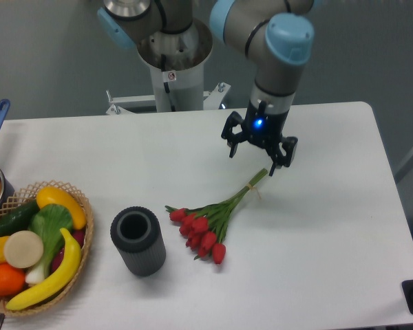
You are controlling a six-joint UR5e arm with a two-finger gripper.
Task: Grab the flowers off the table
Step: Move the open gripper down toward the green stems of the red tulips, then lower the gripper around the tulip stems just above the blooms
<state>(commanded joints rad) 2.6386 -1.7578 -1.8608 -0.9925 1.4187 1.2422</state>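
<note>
One fixed camera looked down at my bench [316,275] from its front edge, high and fairly near, facing my arm's base [172,69].

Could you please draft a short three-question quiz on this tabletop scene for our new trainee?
1. True or false: the black two-finger pincer is shut on the bunch of red tulip buds with green stems.
2. What stands between the woven wicker basket of fruit and vegetables and the flowers? A) dark grey ribbed cylinder B) blue mug C) glass jar
3. Fill in: the pincer hovers near the ___ end of the bunch.

Key: 1 false, it is open above the white table; 2 A, the cylinder; 3 stem.
</note>
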